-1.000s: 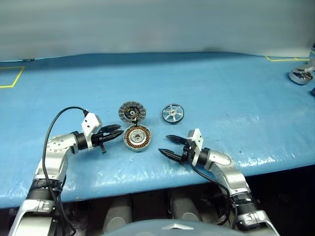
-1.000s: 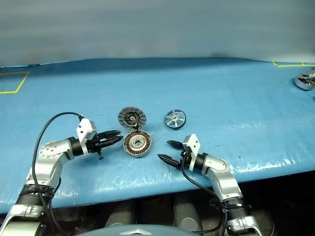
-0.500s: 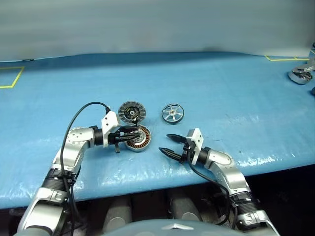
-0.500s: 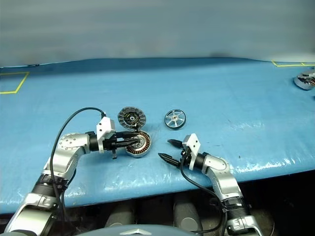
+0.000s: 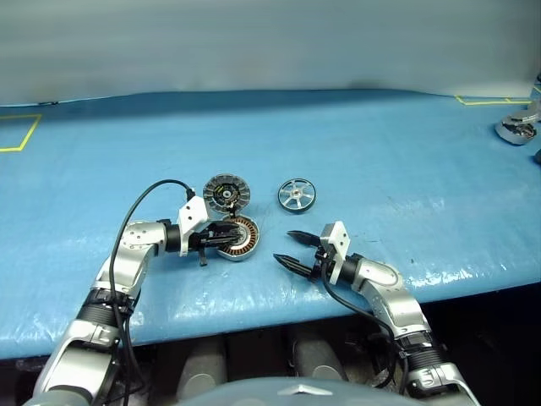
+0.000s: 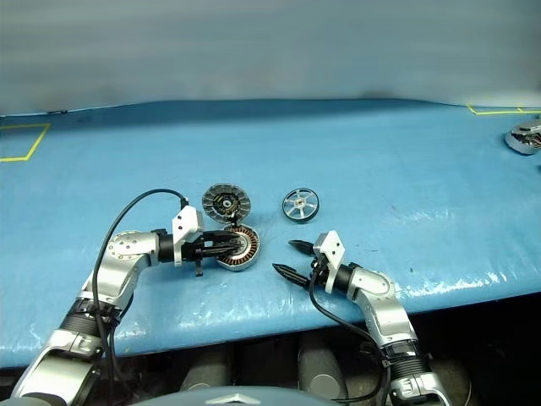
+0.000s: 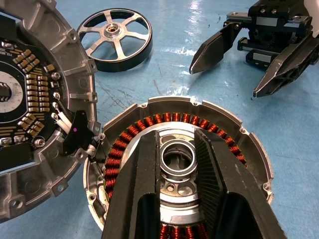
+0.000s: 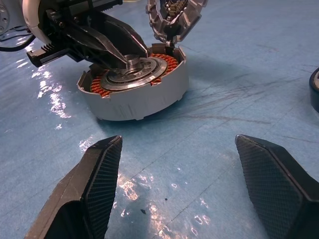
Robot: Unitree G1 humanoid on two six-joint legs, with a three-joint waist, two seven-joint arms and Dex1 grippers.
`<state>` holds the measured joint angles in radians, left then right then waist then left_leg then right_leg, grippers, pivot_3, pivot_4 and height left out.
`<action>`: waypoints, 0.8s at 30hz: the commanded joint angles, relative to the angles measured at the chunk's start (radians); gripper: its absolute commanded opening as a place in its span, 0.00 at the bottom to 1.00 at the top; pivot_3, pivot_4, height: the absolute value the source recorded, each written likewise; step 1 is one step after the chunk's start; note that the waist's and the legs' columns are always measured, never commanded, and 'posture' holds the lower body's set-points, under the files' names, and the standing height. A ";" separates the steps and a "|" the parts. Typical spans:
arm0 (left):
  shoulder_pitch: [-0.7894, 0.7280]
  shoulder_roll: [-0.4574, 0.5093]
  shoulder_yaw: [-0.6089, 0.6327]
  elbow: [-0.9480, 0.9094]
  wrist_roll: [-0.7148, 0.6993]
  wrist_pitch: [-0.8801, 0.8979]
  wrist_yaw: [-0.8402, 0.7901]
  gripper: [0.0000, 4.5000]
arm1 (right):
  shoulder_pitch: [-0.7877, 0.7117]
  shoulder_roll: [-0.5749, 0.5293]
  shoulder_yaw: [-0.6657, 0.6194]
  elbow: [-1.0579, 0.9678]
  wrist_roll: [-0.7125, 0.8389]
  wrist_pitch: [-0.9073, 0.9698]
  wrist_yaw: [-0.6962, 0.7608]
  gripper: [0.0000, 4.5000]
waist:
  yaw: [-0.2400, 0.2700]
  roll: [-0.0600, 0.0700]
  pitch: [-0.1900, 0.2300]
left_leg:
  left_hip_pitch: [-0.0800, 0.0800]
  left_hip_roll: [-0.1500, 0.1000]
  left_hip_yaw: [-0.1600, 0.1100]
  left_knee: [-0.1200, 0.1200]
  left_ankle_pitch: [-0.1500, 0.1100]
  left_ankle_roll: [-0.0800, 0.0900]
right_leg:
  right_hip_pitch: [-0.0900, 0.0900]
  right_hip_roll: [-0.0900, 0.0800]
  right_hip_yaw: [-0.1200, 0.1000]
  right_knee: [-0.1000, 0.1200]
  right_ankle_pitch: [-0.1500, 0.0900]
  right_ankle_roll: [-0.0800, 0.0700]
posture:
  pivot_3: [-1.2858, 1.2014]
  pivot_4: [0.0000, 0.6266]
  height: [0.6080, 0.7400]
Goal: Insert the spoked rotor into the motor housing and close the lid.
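The motor housing [image 5: 247,244] sits on the blue table with its copper windings facing up. Its lid [image 5: 226,192] stands open on the hinge just behind it, ribbed inner face showing. To the right of the lid lies the spoked rotor [image 5: 297,195], flat on the table and apart from everything. My left gripper [image 7: 177,137] reaches over the housing from the left, its fingers [image 7: 144,174] a narrow gap apart on either side of the pale centre hub, gripping it. My right gripper [image 5: 283,246] hovers open to the right of the housing, pointing at it and empty.
Blue sheeting covers the table [image 5: 380,152], whose front edge runs just below both grippers. Another metal part [image 5: 517,128] lies at the far right edge. Yellow tape marks [image 5: 21,135] show at the far left and far right.
My left gripper has moved right, from beside the housing to over its centre. The right gripper, rotor and lid have stayed put.
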<state>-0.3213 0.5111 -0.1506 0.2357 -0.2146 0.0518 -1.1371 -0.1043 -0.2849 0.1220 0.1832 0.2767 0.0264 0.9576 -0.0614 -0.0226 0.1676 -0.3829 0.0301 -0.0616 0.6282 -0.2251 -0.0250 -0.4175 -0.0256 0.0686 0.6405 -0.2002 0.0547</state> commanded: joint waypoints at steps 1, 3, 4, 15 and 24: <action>-0.003 0.000 -0.003 -0.010 0.001 0.000 -0.002 0.14 | -0.008 -0.005 -0.001 -0.019 -0.001 -0.023 -0.002 0.85 | 0.000 0.000 0.000 | 0.000 0.000 0.000 0.000 0.000 0.000 | 0.000 0.000 0.000 0.000 0.000 0.000 | 0.52 0.24 1.00; -0.002 0.000 -0.003 -0.013 -0.003 0.008 -0.006 0.14 | -0.007 -0.006 -0.001 -0.020 -0.002 -0.024 -0.003 0.85 | 0.000 0.000 0.000 | 0.000 0.000 0.000 0.000 0.000 0.000 | 0.000 0.000 0.000 0.000 0.000 0.000 | 0.52 0.24 1.00; -0.002 0.000 -0.002 -0.017 -0.003 0.008 -0.006 0.14 | -0.006 -0.006 -0.001 -0.021 -0.003 -0.025 -0.005 0.85 | 0.000 0.000 0.000 | 0.000 0.000 0.000 0.000 0.000 0.000 | 0.000 0.000 0.000 0.000 0.000 0.000 | 0.52 0.24 1.00; -0.001 -0.001 0.015 -0.032 -0.023 0.022 -0.004 0.14 | -0.010 -0.003 0.002 -0.009 -0.018 -0.034 -0.012 0.85 | 0.000 0.000 0.000 | 0.000 0.000 0.000 0.000 0.000 0.000 | 0.000 0.000 0.000 0.000 0.000 0.000 | 0.52 0.24 1.00; 0.001 -0.005 0.023 -0.042 -0.035 0.039 0.009 0.14 | -0.014 -0.003 0.010 -0.005 -0.027 -0.037 -0.017 0.85 | 0.000 0.000 0.000 | 0.000 0.000 0.000 0.000 0.000 0.000 | 0.000 0.000 0.000 0.000 0.000 0.000 | 0.52 0.24 1.00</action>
<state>-0.3181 0.5112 -0.1500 0.2302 -0.2423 0.1186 -1.1423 -0.1048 -0.2848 0.1306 0.1884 0.2449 0.0098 0.9378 -0.0615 -0.0226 0.1677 -0.3829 0.0300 -0.0616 0.6282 -0.2251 -0.0250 -0.4175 -0.0257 0.0686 0.6405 -0.2002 0.0547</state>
